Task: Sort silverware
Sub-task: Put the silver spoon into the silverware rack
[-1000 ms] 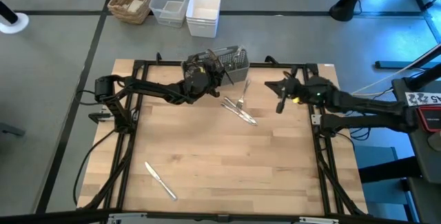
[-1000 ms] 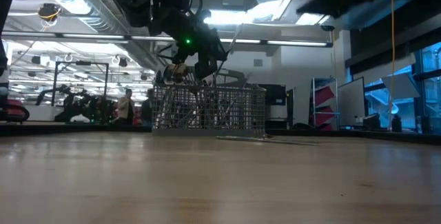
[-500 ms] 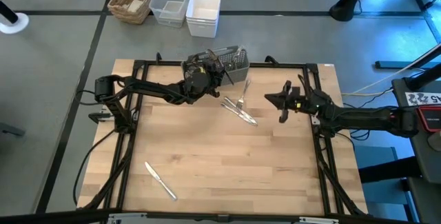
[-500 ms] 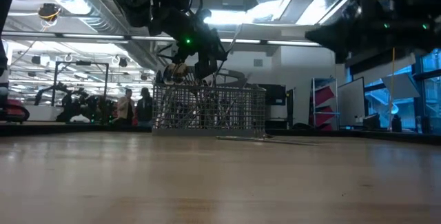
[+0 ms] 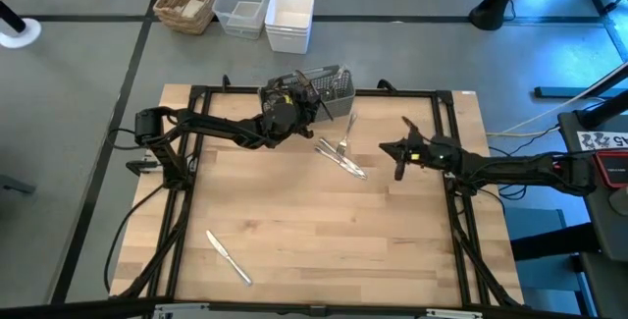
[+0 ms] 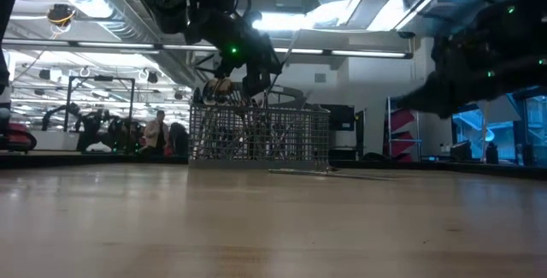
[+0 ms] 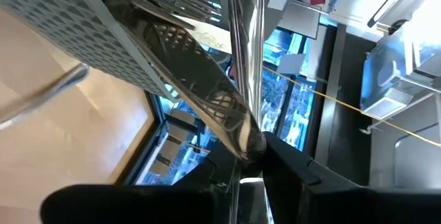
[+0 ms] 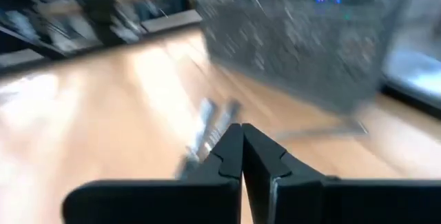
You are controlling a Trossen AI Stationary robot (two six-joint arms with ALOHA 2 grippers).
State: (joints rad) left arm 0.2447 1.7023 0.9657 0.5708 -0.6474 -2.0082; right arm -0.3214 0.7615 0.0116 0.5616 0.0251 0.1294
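Observation:
The grey mesh caddy [image 5: 332,87] stands at the table's far edge, with several silverware pieces in it. My left gripper [image 5: 297,104] hovers right over its rim [image 6: 256,107], shut on two crossed shiny silverware pieces [image 7: 244,58]. A few loose pieces [image 5: 340,152] lie in a small pile just near of the caddy. One knife [image 5: 228,257] lies alone toward the near left corner. My right gripper [image 5: 394,155] hangs shut to the right of the pile, touching nothing; in the right wrist view the pile [image 8: 205,129] lies just beyond its fingertips [image 8: 231,148]. My left gripper pinches the silverware pieces between its two fingers where they cross. The pieces are lifted clear of the table. One slants up and away from the fingers above the caddy, its free end [image 6: 295,43] high.
Beyond the far edge, on the floor, stand a wicker basket [image 5: 188,0], a clear tub [image 5: 242,3] and a white tub [image 5: 288,18]. Black frame rails [image 5: 182,211] run along the table's left and right sides. People show far behind the caddy [image 6: 158,133].
My right gripper has moved down and toward the table's near side. The left gripper and its pieces have kept still.

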